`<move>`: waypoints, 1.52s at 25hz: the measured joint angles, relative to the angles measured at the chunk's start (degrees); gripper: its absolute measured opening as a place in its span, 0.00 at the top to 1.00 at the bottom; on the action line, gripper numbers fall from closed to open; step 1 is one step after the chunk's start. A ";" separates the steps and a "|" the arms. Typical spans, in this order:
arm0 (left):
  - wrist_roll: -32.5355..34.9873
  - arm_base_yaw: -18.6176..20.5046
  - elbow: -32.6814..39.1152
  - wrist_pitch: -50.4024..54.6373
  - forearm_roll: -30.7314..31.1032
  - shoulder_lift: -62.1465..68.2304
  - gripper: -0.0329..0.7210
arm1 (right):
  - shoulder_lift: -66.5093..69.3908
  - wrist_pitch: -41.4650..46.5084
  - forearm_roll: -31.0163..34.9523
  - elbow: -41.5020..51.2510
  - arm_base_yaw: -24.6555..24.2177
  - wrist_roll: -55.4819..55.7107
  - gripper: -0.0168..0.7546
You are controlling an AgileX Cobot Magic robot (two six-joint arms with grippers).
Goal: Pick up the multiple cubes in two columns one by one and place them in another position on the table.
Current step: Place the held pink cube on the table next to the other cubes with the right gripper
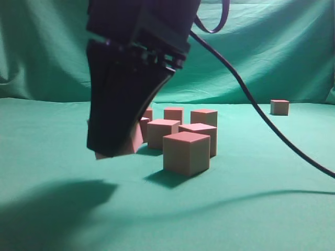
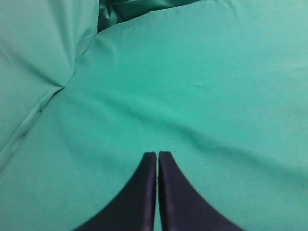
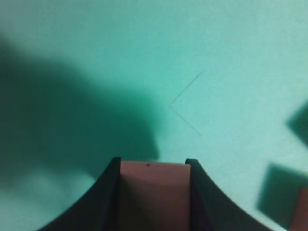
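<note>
Exterior view: right pincer (image 1: 118, 149) hangs low at left of frame, clear of the desk (image 1: 251, 219), closed on 1 pinkish cube (image 1: 135, 140); only a corner and an edge of it show under the black fingers. Its shadow lies on the cloth below and left. The cluster of cubes (image 1: 186, 152) stands just right of the held cube: at least 5 visible, roughly 2 rows running back, nearest one foremost. 1 lone cube (image 1: 279, 107) sits far back right of the cluster, well apart. A black cable (image 1: 272, 128) droops from the arm across the right side, in front of the backdrop.

Left wrist view: left pincer (image 2: 157, 155) closed tip to tip, holding nothing, over bare teal cloth; no cubes in sight.

Right wrist view: held cube (image 3: 153, 185) clamped between the 2 fingers, bare desk (image 3: 216, 57) beyond; a faint angled line marks the cloth. Dark cube shadows at right edge.

Judgement: carry step, cube lifted from the columns. Next move calls for travel toward the cluster, lowering beside the cubes, then releasing. Cluster close on the right is the only obstacle; cable looks clear.
</note>
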 joint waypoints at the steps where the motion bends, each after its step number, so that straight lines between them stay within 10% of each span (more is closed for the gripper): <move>1: 0.00 0.00 0.00 0.00 0.00 0.00 0.96 | 0.15 0.00 -0.17 0.00 0.00 0.09 0.64; 38: 0.00 0.00 0.00 0.00 0.00 0.00 0.96 | 0.90 -1.45 -4.58 0.00 0.00 10.21 0.64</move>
